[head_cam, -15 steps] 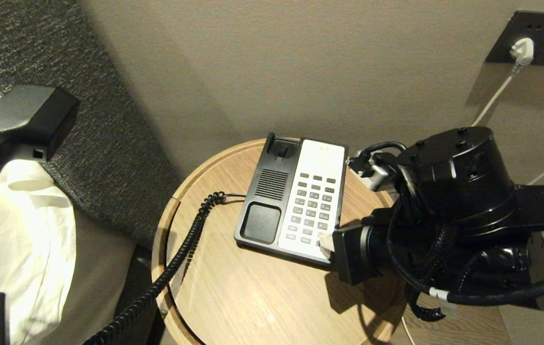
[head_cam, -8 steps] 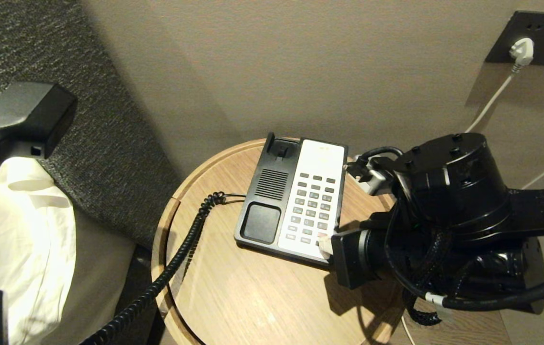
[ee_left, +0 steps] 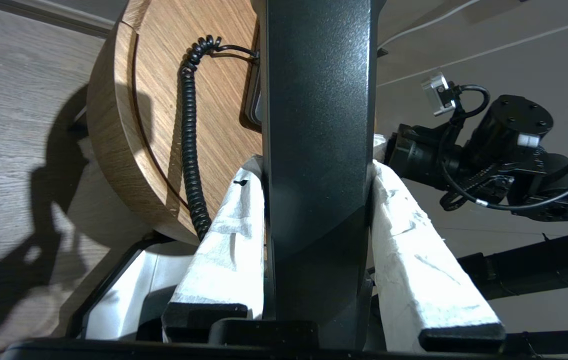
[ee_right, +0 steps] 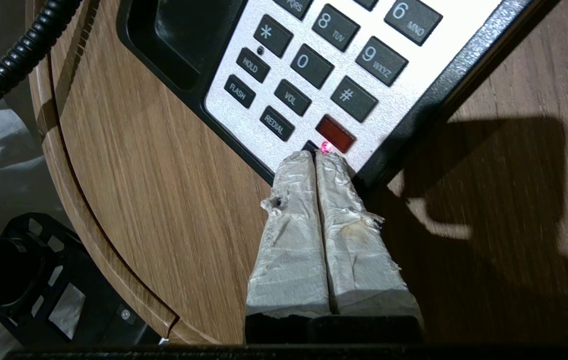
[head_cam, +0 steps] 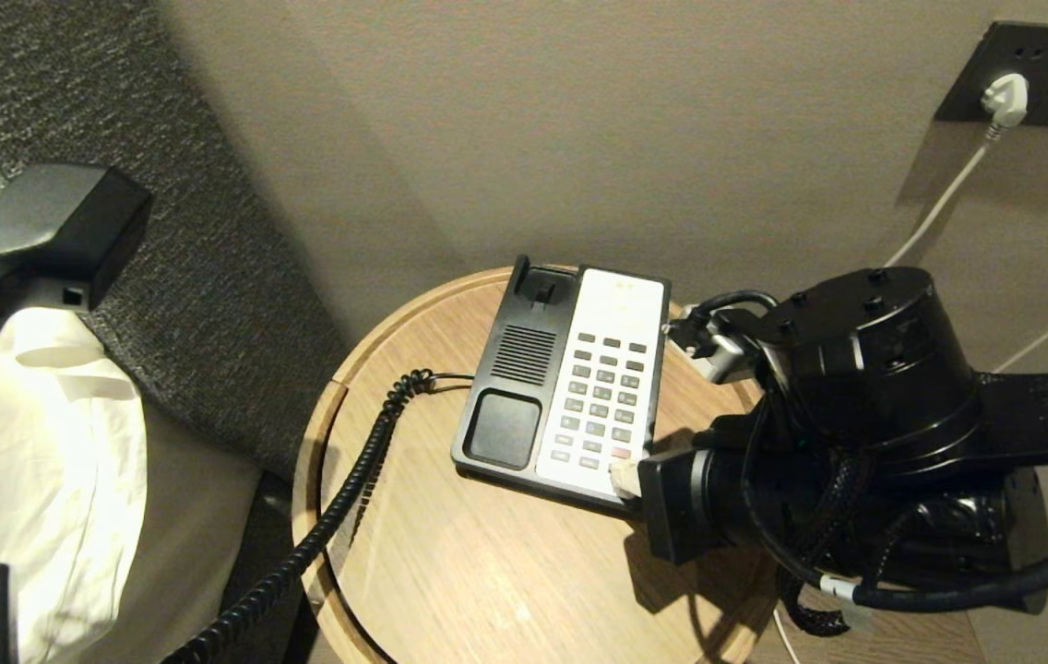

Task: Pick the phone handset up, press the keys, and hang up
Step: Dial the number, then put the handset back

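Note:
The black phone handset [head_cam: 35,240] hangs in the air at the far left, over the bed. My left gripper [ee_left: 316,167] is shut on the handset [ee_left: 316,125], one white-wrapped finger [ee_left: 229,235] on each side of it. Its coiled cord [head_cam: 349,489] runs down to the phone base [head_cam: 510,387] on the table. The keys [head_cam: 602,401] sit in the white faceplate. My right gripper [ee_right: 318,156] is shut with nothing in it. Its tips rest at the faceplate's near right corner, just beside the red key [ee_right: 335,133]. In the head view the right gripper [head_cam: 624,478] shows its black body and pale tip.
The phone stands on a round wooden side table [head_cam: 450,572] against a beige wall. A grey padded headboard [head_cam: 118,111] and white bedding [head_cam: 53,461] lie to the left. A wall socket with a white plug [head_cam: 1004,97] is at the upper right, its cable trailing down.
The right gripper's tips have drawn back slightly toward the faceplate's near edge, uncovering the red key. The left gripper and handset have stayed put.

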Available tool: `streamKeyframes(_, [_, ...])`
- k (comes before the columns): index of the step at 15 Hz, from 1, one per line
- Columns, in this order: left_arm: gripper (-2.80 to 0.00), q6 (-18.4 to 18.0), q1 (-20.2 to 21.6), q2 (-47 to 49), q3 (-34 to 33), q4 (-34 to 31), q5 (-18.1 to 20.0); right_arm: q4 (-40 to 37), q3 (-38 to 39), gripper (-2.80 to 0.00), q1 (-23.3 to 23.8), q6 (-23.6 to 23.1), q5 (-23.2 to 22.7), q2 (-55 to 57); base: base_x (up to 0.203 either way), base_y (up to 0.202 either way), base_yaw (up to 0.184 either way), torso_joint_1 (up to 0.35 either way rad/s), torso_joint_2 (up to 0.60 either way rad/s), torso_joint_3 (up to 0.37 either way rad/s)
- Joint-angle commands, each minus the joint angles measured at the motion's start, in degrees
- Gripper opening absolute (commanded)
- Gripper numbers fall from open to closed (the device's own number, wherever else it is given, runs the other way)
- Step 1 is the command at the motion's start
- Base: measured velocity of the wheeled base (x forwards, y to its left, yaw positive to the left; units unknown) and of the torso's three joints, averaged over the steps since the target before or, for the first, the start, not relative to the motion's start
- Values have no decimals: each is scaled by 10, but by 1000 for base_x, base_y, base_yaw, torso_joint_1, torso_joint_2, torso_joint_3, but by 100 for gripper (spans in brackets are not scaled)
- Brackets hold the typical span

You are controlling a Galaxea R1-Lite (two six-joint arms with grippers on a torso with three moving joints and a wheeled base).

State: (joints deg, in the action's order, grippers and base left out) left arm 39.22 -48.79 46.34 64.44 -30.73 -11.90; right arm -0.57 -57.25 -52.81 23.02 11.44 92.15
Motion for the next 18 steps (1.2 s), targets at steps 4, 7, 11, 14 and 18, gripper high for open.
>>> streamKeyframes(4, [-280,0,-1,10,-9,-2,-5,-3,0,-280,1,3,2,-31,0,0,0,0,0,0])
streamKeyframes(7, [-280,-10,-1,48,12,0,-5,-3,0,-280,7,4,4,-53,0,0,0,0,0,0])
streamKeyframes(11, [-280,-32,-1,148,75,2,-5,-2,8,-280,30,1,6,-86,0,0,0,0,0,0])
streamKeyframes(14, [-280,-54,-6,239,116,3,-34,-1,19,-280,46,-1,7,-114,0,0,0,0,0,0])
streamKeyframes(18, [-280,-129,-21,359,134,70,-87,-5,50,-280,99,1,7,-163,0,0,0,0,0,0])
